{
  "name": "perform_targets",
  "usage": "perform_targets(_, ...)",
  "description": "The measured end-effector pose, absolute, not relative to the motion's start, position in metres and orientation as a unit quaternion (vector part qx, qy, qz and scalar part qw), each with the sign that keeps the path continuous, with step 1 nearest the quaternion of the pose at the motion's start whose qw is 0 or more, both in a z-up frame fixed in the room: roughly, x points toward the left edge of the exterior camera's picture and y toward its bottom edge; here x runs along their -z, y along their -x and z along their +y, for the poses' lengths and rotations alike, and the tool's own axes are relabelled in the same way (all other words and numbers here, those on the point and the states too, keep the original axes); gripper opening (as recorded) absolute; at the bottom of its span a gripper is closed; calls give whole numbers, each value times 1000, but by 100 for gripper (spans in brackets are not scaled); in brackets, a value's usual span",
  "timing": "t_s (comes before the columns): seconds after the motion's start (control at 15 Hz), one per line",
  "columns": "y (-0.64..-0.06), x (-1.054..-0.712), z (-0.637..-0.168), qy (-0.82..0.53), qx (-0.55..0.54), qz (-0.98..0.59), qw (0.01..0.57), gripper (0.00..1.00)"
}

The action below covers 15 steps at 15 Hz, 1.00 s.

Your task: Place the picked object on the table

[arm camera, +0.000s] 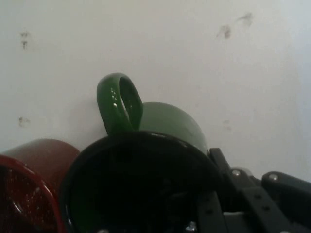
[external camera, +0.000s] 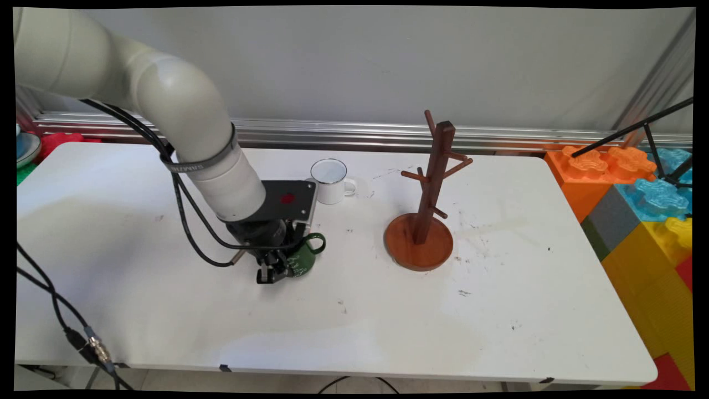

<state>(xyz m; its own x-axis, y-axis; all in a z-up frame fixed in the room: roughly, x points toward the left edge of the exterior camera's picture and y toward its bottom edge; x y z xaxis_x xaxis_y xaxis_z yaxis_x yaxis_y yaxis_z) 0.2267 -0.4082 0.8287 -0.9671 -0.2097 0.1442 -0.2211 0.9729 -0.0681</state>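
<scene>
Gripper (external camera: 272, 270) is down at the counter (external camera: 166, 310), on a green mug (external camera: 303, 259) left of centre. Mug handle (arm camera: 119, 103) points away from the arm. Cannot tell whether the fingers are clenched on the mug. A red mug (arm camera: 34, 179) sits touching the green one in the hand view. White enamel mug (external camera: 330, 180) stands behind; wooden mug tree (external camera: 426, 210) right, apart.

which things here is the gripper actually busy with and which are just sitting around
At the gripper:
- green mug, its rim right at the fingers
- red mug, close beside the green one

Lying about:
- white enamel mug
- wooden mug tree
- big coloured blocks past the table
</scene>
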Motion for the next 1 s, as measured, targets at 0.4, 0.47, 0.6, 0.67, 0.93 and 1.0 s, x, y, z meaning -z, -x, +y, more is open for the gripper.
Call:
perform_targets(0.4, -221, -812, -411, -117, -47, -990, 64, 0)
perform_targets(0.47, -220, -810, -412, -118, -48, -990, 65, 100)
perform_targets(0.6, -218, -806, -413, -119, -51, -989, 69, 100)
perform_targets(0.67, -217, -804, -413, -118, -52, -989, 71, 100)
perform_targets(0.93, -214, -806, -418, -119, -59, -987, 95, 100)
perform_targets(1.0, -214, -811, -421, -120, -63, -985, 103, 100)
